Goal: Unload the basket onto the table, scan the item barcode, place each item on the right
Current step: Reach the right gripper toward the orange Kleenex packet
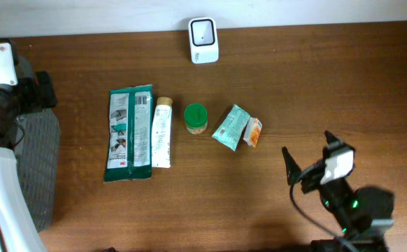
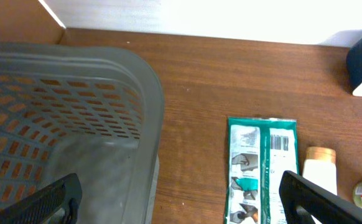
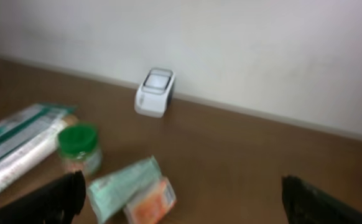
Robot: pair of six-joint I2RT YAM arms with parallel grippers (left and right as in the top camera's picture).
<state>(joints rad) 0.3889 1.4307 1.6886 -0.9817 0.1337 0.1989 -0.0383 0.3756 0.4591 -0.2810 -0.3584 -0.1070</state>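
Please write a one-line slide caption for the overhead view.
Green packet, tube, green-lidded jar, teal pouch and orange sachet in a row before the scanner; right end effector open.

One scanner (image 1: 203, 40), one green pack (image 1: 129, 133), one tube (image 1: 162, 133), one green-lidded jar (image 1: 196, 118), one teal packet (image 1: 231, 127) and one orange packet (image 1: 253, 131) lay on the surface (image 1: 329, 84). One grey basket (image 1: 39, 168) sat there too.

- Overhead: fixed, straight down, far; takes in whole table (image 1: 294, 91).
- L wrist: close, angled down; basket (image 2: 75, 124) below-left of left gripper (image 2: 180, 182), wipes pack (image 2: 262, 168) ahead.
- R wrist: low, fwd-facing; scanner (image 3: 155, 92) well ahead of right gripper (image 3: 184, 180), by wall (image 3: 231, 50).
- All 3 share: scanner, pack.
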